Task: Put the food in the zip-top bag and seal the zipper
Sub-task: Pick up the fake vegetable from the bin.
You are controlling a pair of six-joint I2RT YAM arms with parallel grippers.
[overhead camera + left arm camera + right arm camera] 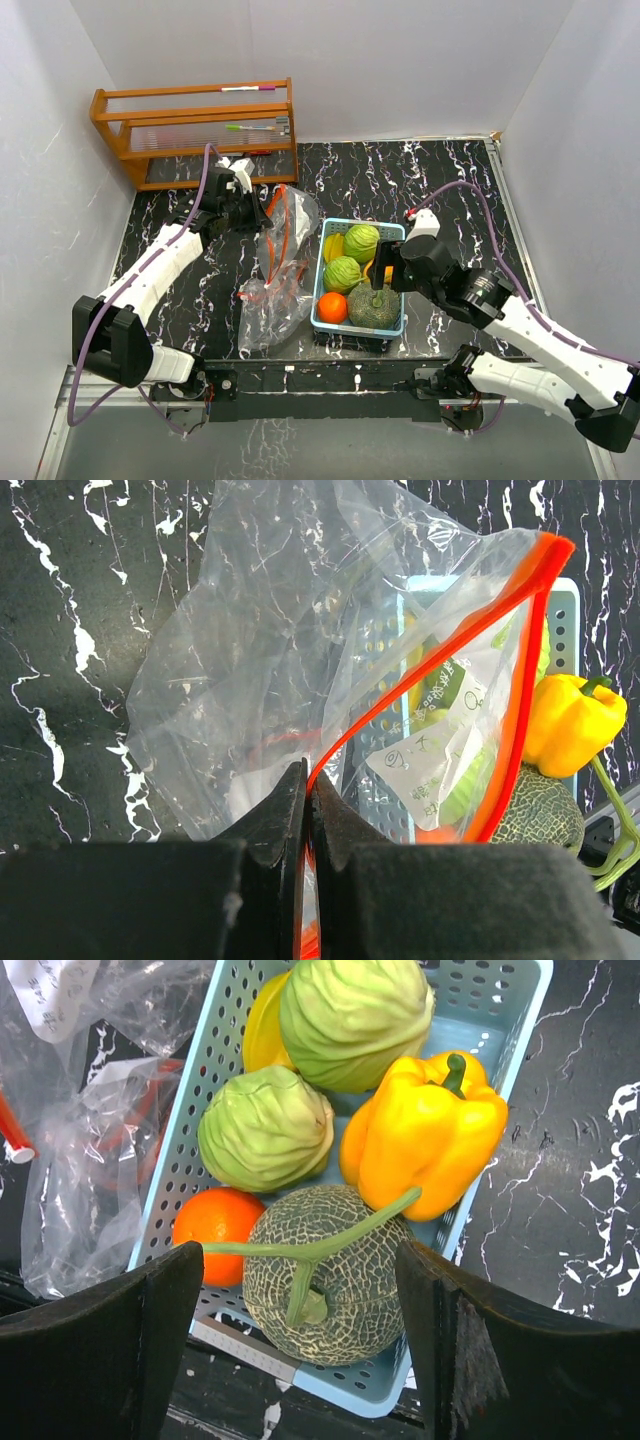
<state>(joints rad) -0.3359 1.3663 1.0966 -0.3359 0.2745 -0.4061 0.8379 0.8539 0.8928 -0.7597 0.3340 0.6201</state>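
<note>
The clear zip-top bag with an orange-red zipper lies left of the light-blue basket. My left gripper is shut on the bag's zipper strip, holding the mouth up and open. The basket holds two light-green cabbages, a netted melon with a green stem, an orange, a yellow pepper and a yellow piece. My right gripper is open above the melon, one finger on each side of it, holding nothing.
A wooden rack with pens stands at the back left. White walls close in the black marbled table on three sides. A metal rail runs along the near edge by the arm bases.
</note>
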